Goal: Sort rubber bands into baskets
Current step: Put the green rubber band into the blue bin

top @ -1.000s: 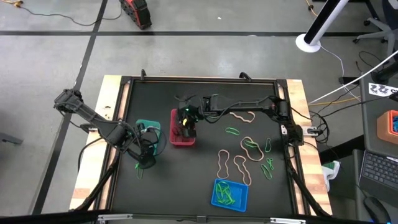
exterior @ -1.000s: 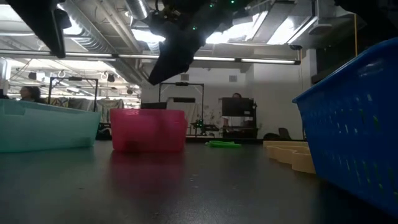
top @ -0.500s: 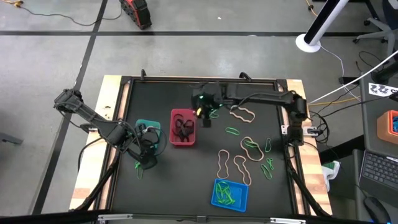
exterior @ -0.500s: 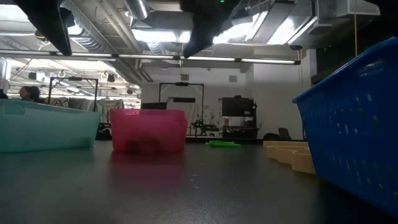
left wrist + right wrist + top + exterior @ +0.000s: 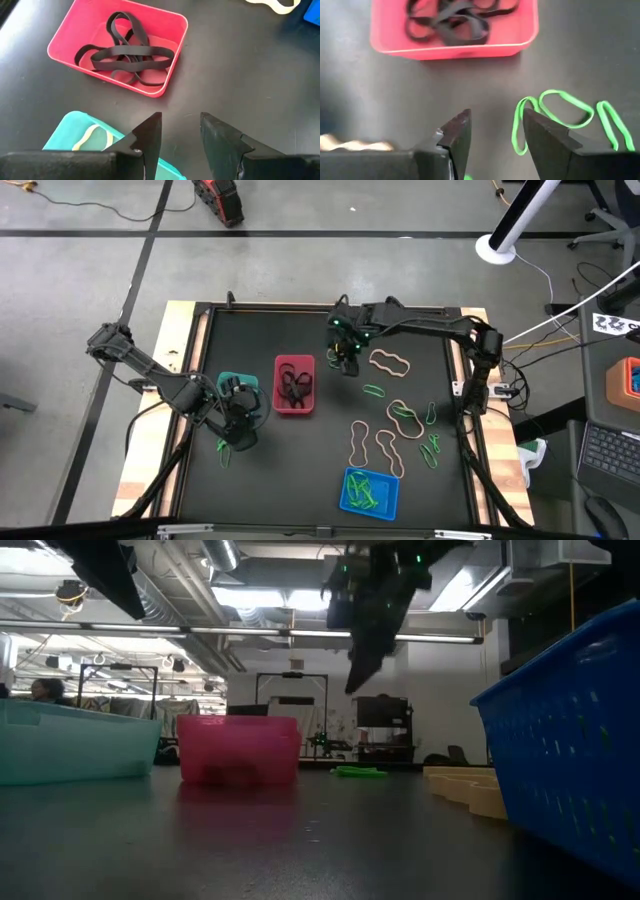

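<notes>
Green band (image 5: 555, 112) beyond right hand (image 5: 492, 131)

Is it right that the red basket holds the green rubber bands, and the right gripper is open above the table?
Not quite. The red basket holds black rubber bands, not green; the left wrist view shows it. The right gripper is open above the table.

Even overhead light, slightly blurred right wrist view
</notes>
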You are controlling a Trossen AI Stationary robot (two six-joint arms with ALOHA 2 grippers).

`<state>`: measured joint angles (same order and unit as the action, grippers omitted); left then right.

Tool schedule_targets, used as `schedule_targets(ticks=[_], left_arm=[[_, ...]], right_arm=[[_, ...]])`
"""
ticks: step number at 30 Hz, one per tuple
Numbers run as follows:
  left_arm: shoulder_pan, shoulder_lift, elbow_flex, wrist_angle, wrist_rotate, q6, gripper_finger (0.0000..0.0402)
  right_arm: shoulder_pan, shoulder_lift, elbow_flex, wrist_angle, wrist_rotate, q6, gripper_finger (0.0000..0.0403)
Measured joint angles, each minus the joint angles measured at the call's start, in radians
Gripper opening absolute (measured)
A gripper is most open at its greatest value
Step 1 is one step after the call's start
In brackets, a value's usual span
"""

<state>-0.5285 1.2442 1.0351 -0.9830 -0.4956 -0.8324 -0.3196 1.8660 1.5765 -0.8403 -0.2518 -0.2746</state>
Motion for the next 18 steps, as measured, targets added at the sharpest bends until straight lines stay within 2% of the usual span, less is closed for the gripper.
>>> schedule_targets(ticks=[3,11,18], left_arm=[[0.000,0.000,0.000,0.000,0.000,0.006,0.0131],[0.000,0.000,0.000,0.000,-0.011,0.032,0.0131],[0.000,0.000,0.000,0.000,-0.026,0.054,0.0131]], right_arm=[[-0.004,0.001,-0.068,0.083,0.032,-0.001,0.0179],[-0.006,0.001,-0.173,0.207,0.197,-0.006,0.0179],[-0.008,0.001,-0.240,0.275,0.208,0.014,0.0179]])
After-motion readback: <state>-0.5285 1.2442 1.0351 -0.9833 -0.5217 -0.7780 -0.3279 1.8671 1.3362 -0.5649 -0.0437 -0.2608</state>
